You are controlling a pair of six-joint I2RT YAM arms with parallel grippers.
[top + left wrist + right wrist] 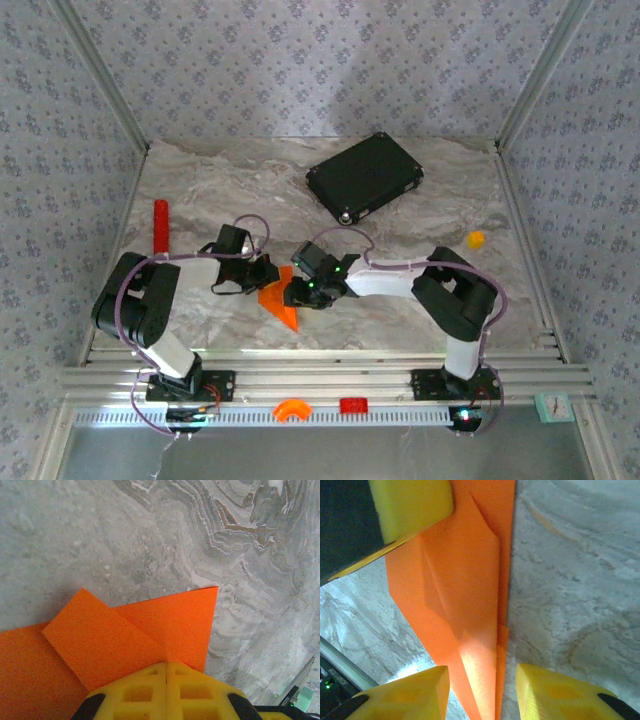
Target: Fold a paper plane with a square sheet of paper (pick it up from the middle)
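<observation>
The left end effector [166,666] is closed, with the paper plane [165,615] pinched in it. The right end effector [481,680] is held partly apart, its fingers astride the narrowing part. The plane is found near the front of the tabletop [420,270], a little left of centre, its long axis running near-far and its tip toward the near edge. Bare marble is left all around.

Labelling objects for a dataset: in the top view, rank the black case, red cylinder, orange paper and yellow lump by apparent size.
1. black case
2. orange paper, partly hidden
3. red cylinder, similar length but thinner
4. yellow lump
</observation>
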